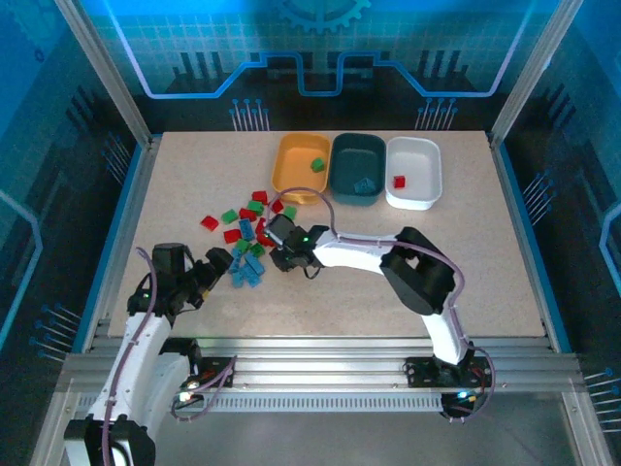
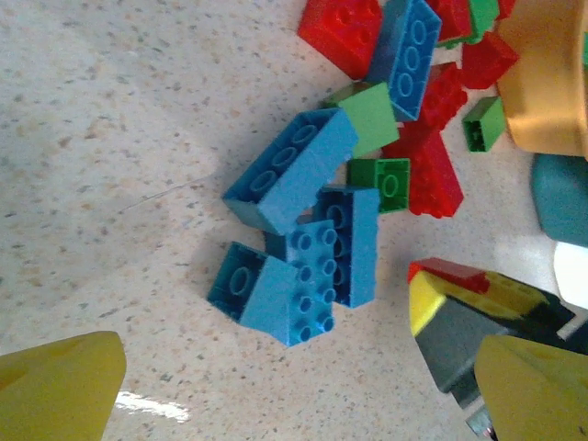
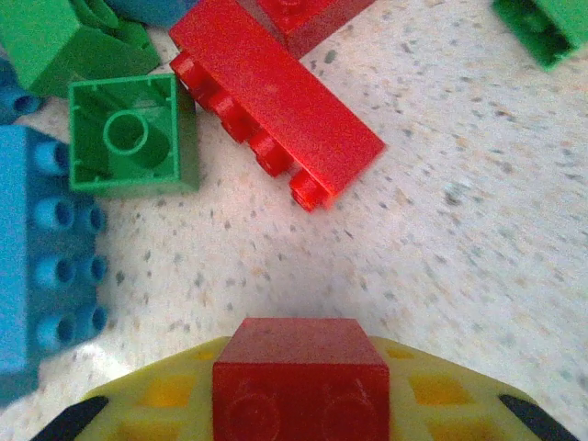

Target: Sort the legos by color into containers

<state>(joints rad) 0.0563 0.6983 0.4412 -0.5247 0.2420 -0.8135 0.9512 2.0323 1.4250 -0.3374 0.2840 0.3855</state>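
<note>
1. The right gripper has its jaws drawn in narrow on a small red brick. The brick sits squarely between the yellow fingers, over the speckled table.
2. Just ahead of that grip, three bricks lie on the table. A long red brick is tipped on its side. A green brick lies with its hollow underside up. A blue brick sits at the left edge of the wrist view.
3. The left gripper has its jaws spread wide and holds nothing. Its yellow fingertips stand to either side of a cluster of blue bricks, apart from them.
4. From above, the right gripper sits at the right edge of the loose pile of red, green and blue bricks at the middle of the table. The left gripper is just left of the blue cluster, on the pile's near-left side.
5. At the far side of the table, three bins stand side by side in a row.
   - The orange-yellow bin is nearest the pile and holds a single green brick.
   - The teal bin is in the middle and holds something blue.
   - The white bin is on the right and holds a lone red brick.
</note>
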